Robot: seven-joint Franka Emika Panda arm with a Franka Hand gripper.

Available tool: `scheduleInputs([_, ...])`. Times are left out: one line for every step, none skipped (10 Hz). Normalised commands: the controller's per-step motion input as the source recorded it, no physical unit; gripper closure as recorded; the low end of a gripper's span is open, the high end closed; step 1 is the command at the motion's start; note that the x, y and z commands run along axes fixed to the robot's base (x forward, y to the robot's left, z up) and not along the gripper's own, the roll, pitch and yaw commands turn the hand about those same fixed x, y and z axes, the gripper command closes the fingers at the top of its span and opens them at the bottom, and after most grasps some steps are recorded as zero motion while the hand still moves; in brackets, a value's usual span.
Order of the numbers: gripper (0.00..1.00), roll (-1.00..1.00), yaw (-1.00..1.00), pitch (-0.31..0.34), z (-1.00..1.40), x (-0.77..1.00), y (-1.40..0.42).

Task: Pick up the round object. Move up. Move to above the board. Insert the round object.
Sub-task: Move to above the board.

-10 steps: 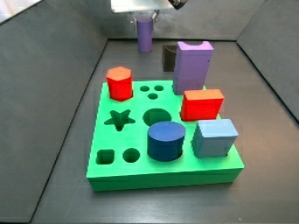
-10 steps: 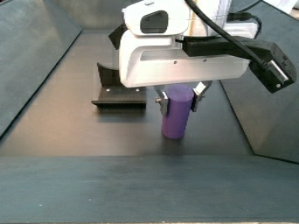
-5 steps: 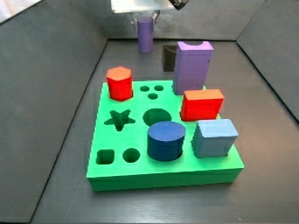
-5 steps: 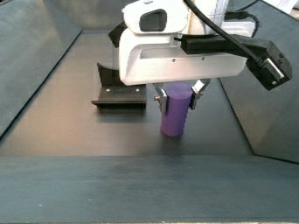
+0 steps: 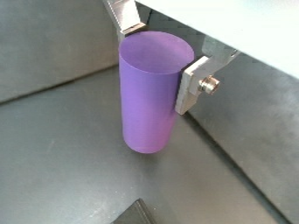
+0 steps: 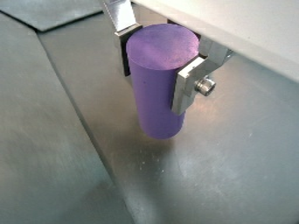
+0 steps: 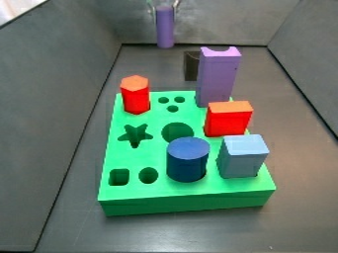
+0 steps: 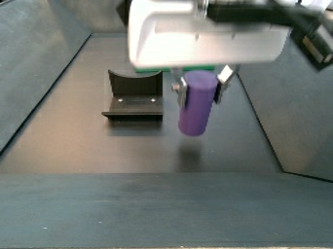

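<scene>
The round object, a tall lavender cylinder, hangs upright between my fingers in both wrist views [image 5: 152, 92] [image 6: 160, 83], and its foot is off the floor. Both side views show it lifted [image 7: 165, 28] [image 8: 196, 102]. My gripper [image 5: 158, 42] [image 6: 158, 44] [image 8: 197, 85] is shut on its upper part, a silver finger [image 6: 191, 83] pressed on each side. In a side view my gripper is mostly out of frame. The board [image 7: 132, 158], a bright green slab with cut-out holes, lies nearer the camera in that side view, away from the peg.
On the board stand a red hexagon block [image 7: 133, 94], a red cube [image 7: 227, 119], a dark blue cylinder [image 7: 188, 159] and a light blue cube [image 7: 244, 154]. A purple notched block [image 7: 218, 72] stands behind. The fixture [image 8: 134, 95] sits on the floor. Grey walls enclose the bin.
My gripper has risen with the lavender peg in it. The peg's foot has left the floor and it sits higher in both side views.
</scene>
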Motion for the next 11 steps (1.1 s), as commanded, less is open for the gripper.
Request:
scheduleInputs([1.00, 0.16, -0.42, 0.267, 1.00, -0.25, 0.30])
scheduleInputs([1.00, 0.16, -0.38, 0.257, 1.00, -0.25, 0.30])
scheduleInputs([1.00, 0.11, -0.28, 0.197, 1.00, -0.24, 0.27])
scheduleInputs([1.00, 0.07, -0.16, 0.142, 1.00, -0.22, 0.25])
scheduleInputs([1.00, 0.03, -0.11, 0.112, 1.00, -0.21, 0.24])
scheduleInputs([1.00, 0.02, -0.09, 0.097, 1.00, -0.20, 0.22])
scheduleInputs([1.00, 0.01, -0.05, 0.076, 1.00, -0.17, 0.20])
scheduleInputs([1.00, 0.01, -0.04, 0.071, 1.00, -0.16, 0.18])
scheduleInputs([1.00, 0.00, -0.03, 0.073, 1.00, -0.13, 0.16])
scheduleInputs([1.00, 0.00, -0.03, 0.075, 1.00, -0.11, 0.14])
scheduleInputs([1.00, -0.01, -0.03, 0.075, 1.00, -0.09, 0.13])
